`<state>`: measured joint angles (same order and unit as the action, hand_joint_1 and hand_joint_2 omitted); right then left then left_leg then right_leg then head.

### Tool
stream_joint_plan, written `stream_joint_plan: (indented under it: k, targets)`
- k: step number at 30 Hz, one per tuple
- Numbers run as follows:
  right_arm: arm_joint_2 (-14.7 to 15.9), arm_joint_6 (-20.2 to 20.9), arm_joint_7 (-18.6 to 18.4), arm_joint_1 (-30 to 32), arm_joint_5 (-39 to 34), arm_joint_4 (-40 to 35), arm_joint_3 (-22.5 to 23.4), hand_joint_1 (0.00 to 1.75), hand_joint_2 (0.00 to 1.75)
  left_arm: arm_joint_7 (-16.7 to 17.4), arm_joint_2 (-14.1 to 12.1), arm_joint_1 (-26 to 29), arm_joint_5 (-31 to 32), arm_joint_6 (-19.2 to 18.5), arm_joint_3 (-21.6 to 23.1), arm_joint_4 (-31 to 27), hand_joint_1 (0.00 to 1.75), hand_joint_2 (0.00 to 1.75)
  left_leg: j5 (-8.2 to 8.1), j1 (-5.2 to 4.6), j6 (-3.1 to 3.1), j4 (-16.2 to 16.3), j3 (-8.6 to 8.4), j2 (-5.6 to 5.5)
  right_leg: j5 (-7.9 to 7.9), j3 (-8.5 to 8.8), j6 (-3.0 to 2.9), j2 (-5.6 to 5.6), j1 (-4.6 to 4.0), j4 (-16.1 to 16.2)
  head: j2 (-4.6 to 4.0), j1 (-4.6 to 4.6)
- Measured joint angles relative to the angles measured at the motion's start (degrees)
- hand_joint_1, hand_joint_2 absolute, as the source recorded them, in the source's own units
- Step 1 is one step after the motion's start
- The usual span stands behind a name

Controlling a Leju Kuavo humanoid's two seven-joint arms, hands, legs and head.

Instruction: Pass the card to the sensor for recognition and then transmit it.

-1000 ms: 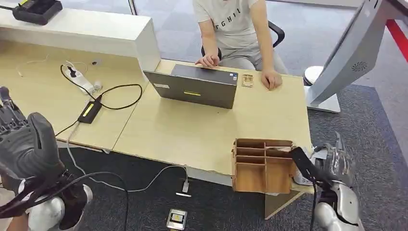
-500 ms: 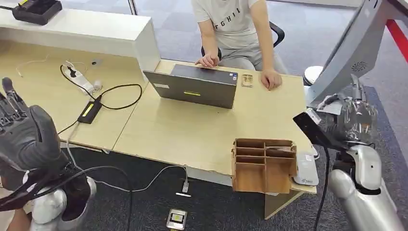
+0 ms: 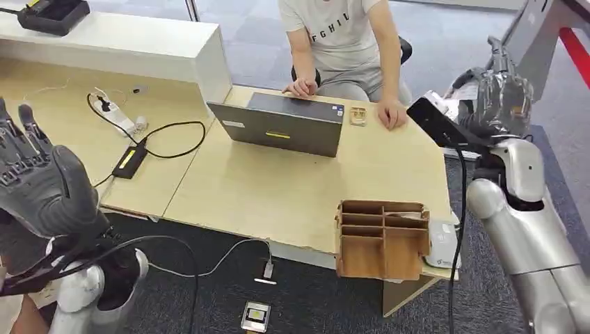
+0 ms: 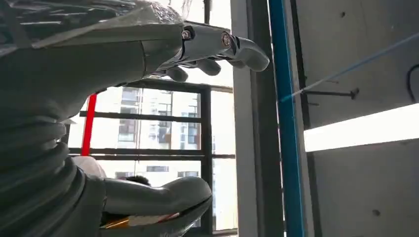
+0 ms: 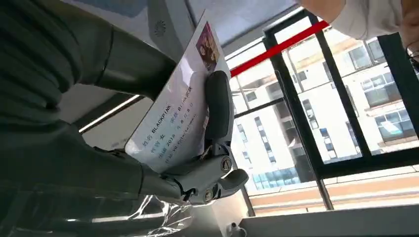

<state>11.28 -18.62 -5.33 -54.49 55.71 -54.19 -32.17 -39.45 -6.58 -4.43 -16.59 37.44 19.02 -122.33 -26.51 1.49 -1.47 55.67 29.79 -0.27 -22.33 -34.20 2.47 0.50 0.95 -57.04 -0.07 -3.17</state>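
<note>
grey laptop [image 3: 282,125] open on desk [image 3: 278,184]; wooden organizer [image 3: 381,239] at near edge; person [image 3: 344,42] seated behind.

Head cam: high, facing forward-down over bench [image 3: 292,188], mid-range. Wrist cams: close behind each robot hand, both tilted up toward windows [image 5: 316,118]. Both robot hands also appear in head cam.

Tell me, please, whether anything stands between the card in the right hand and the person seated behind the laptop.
Nothing visible does. The right hand holds the card raised past the desk's far right corner, beside the person's hand resting on the desk. The laptop lies further left, out of that path.
</note>
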Motion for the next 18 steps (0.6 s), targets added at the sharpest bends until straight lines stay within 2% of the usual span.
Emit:
stream_joint_plan:
  k: [10,18]
  targets:
    - [-5.09,2.54,-2.47,-4.06,2.56,11.70,-3.96,1.75,1.75,0.00,0.02,-3.01,-0.88,0.37,1.51,1.42,0.00,1.75,0.00,0.00,0.00,0.01,0.00,-0.01,0.00,-0.03,0.00,0.00,0.00,0.00,0.00,0.00]
    - [-6.89,3.76,-3.00,-5.22,3.93,16.01,-5.99,1.75,1.75,0.02,0.00,-4.78,-1.07,0.52,2.54,2.34,0.00,1.75,0.00,-0.01,0.00,0.01,-0.01,0.00,0.00,-0.04,0.00,0.01,0.00,0.00,0.00,-0.04]
